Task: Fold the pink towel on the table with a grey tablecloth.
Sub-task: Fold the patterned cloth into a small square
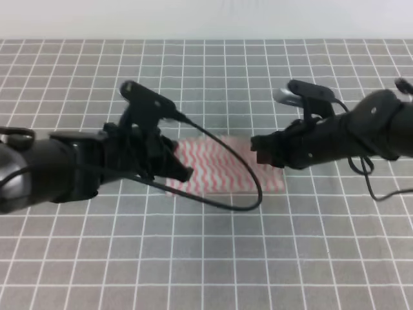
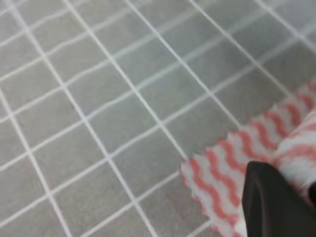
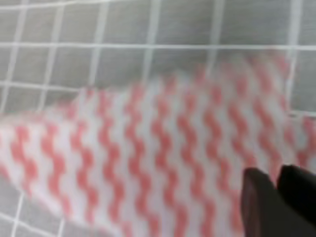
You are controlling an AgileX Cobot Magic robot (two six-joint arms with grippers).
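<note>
Exterior high: both fingers [image 1: 175, 169] on pink towel [image 1: 222, 171]

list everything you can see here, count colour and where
towel: one, pink and white wavy stripes, middle of the table between the two arms
tablecloth: one, grey with thin white grid lines, covers the whole table
cable: one, black, loops from the left arm over the towel
left claw: one, black, at the towel's left edge, cloth bunched against it in the left wrist view
right claw: one, black, at the towel's right edge, fingers close together over the cloth
</note>
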